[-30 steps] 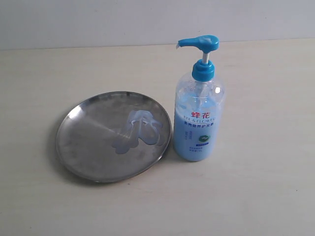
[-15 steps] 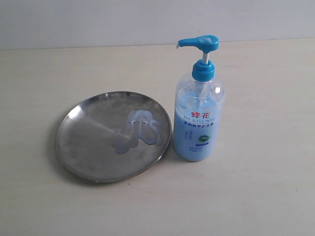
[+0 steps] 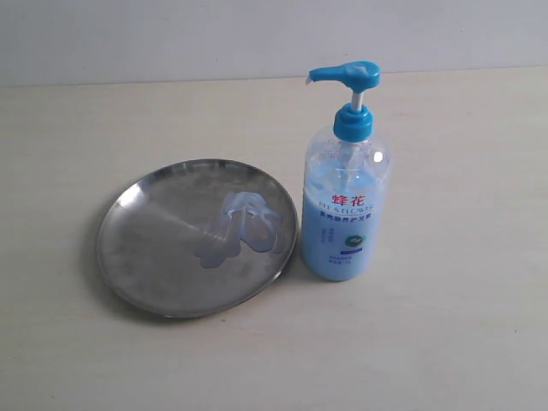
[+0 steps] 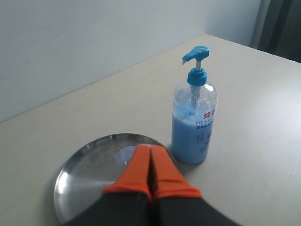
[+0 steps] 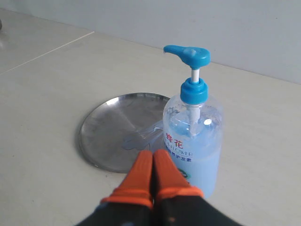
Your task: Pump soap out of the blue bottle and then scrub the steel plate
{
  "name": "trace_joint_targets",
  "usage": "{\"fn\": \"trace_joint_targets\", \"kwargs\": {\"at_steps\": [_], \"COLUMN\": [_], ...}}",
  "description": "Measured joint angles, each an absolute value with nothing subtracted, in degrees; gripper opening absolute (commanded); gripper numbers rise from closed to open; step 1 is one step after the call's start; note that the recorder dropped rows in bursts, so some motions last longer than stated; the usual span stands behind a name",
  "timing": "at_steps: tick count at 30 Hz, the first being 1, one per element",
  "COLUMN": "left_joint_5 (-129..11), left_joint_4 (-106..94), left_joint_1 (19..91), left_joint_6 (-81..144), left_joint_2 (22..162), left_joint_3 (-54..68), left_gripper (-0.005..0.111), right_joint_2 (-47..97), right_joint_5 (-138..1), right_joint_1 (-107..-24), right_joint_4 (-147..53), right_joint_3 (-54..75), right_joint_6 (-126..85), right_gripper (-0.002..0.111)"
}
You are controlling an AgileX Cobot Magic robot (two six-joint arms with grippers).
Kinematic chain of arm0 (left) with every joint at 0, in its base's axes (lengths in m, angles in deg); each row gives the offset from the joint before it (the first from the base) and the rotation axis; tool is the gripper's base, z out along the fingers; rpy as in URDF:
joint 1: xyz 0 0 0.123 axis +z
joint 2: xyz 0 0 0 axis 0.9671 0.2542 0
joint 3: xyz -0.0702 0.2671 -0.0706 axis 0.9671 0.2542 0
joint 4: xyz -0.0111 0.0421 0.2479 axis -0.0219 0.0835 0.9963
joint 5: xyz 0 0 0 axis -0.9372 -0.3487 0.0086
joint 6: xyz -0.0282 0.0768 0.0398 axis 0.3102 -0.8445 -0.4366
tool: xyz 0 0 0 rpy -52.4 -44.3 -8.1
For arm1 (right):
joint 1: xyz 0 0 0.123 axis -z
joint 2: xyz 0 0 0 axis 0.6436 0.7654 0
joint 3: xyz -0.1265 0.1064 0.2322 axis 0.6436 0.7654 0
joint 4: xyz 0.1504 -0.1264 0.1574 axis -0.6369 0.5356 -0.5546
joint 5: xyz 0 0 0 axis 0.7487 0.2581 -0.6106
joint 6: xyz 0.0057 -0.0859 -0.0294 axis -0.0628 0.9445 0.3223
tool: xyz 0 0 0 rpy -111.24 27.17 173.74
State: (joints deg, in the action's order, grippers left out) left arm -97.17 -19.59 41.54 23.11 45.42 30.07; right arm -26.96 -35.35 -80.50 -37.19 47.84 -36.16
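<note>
The left pincer [image 4: 150, 149] is pressed together and pinches nothing; it points toward the steel plate [image 4: 80, 183]. The right pincer [image 5: 153, 153] is also pressed together and empty, and it points toward the blue bottle [image 5: 193, 141]. Neither one shows in the exterior view, so both seem well apart from the things.

The blue bottle [image 3: 347, 214] stands upright on the table [image 3: 445, 325], just beside the steel plate [image 3: 154, 248]. It is mostly full, so I judge it rather heavy at the base, but tall and able to tip. Its smooth plastic wall probably gives a little and can slip. The stiff pump head [image 3: 347, 75] is best pressed on its flat top, while the body below the collar [image 3: 353, 124] is held.

The soap [image 3: 240, 227] lies already on the plate, on the side near the bottle. The plate looks thin, stiff and light. It may slide on the table during scrubbing, and only the low rim [image 3: 101, 248] offers a hold.
</note>
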Motion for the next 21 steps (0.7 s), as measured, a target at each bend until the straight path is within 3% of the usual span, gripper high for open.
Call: {"fn": "trace_joint_targets", "kwargs": {"at_steps": [21], "left_joint_5": [-92.7], "left_joint_4": [-19.6], "left_joint_1": [41.5], "left_joint_6": [24.9], "left_joint_2": [36.5], "left_joint_3": [34.9], "left_gripper": [0.0], "right_joint_2": [-27.0], "right_joint_5": [-35.3], "right_joint_1": [-80.5], "right_joint_4": [-37.2], "right_joint_3": [47.8], "right_joint_6": [-36.2], "right_gripper": [0.0]}}
